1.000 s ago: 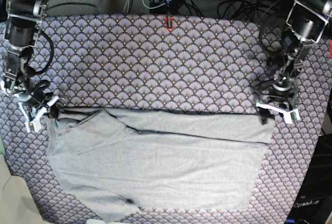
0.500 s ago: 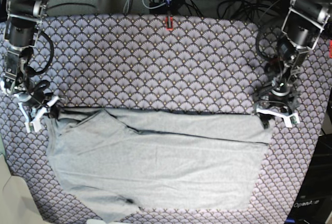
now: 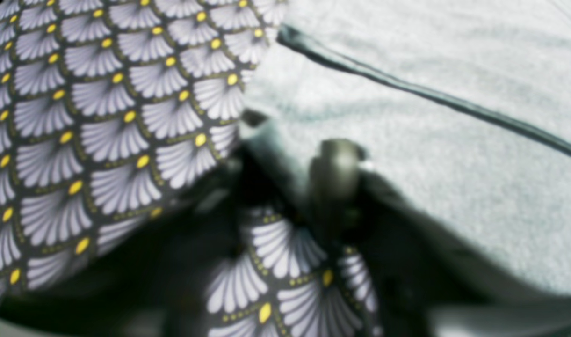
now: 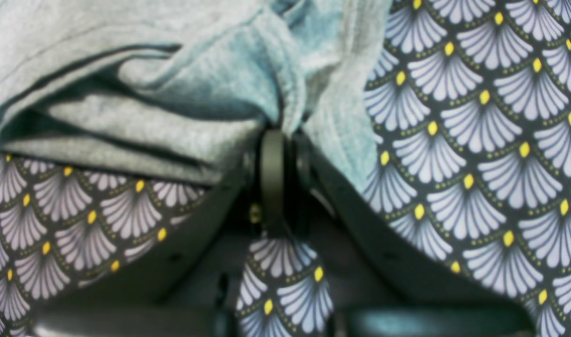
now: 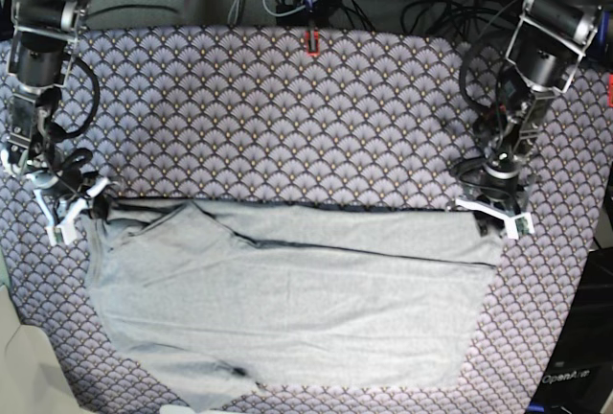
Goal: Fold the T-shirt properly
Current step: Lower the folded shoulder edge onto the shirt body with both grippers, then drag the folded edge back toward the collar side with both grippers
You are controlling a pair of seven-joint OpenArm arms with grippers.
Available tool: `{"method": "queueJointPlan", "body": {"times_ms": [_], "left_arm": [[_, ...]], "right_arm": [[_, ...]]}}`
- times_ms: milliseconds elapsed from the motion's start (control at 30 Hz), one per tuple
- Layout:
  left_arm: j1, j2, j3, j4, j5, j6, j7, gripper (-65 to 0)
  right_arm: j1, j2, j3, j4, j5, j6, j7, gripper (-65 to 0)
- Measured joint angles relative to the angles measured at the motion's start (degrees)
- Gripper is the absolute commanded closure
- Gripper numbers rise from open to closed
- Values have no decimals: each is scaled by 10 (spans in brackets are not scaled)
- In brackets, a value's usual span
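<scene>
The right gripper (image 4: 278,135) pinches the T-shirt (image 5: 287,309) corner on the patterned cloth (image 5: 287,117). The left gripper (image 5: 491,215) sits at the opposite corner; it is still closing and does not grip yet.

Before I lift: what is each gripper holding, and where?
Right gripper: shut on T-shirt corner. Left gripper: at the other far corner, still closing, not holding it yet.

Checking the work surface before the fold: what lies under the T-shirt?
The scallop-patterned cloth shows all around the T-shirt and runs beneath its edges. Whatever lies under the shirt's middle is covered and cannot be seen.
</scene>
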Motion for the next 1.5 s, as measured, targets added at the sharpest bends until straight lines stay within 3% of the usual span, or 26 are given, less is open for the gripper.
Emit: {"method": "queueJointPlan", "body": {"times_ms": [133, 333, 467, 1000, 1200, 1500], "left_arm": [[0, 0, 0, 0, -2, -4, 2, -2], [2, -15, 0, 7, -5, -10, 22, 0], [9, -37, -1, 56, -7, -8, 82, 0], [75, -109, 0, 176, -9, -8, 90, 0], [80, -152, 0, 185, -90, -14, 88, 0], [106, -184, 1, 215, -101, -18, 92, 0]], "right_arm": [[0, 0, 0, 0, 0, 0, 0, -13], [-10, 2, 0, 0, 2, 17, 7, 0], [-20, 3, 1, 5, 3, 17, 15, 0], [-135, 10, 5, 187, 0, 22, -25, 0], [-138, 21, 38, 189, 1, 23, -23, 0], [-194, 22, 79, 213, 6, 34, -31, 0]]}}
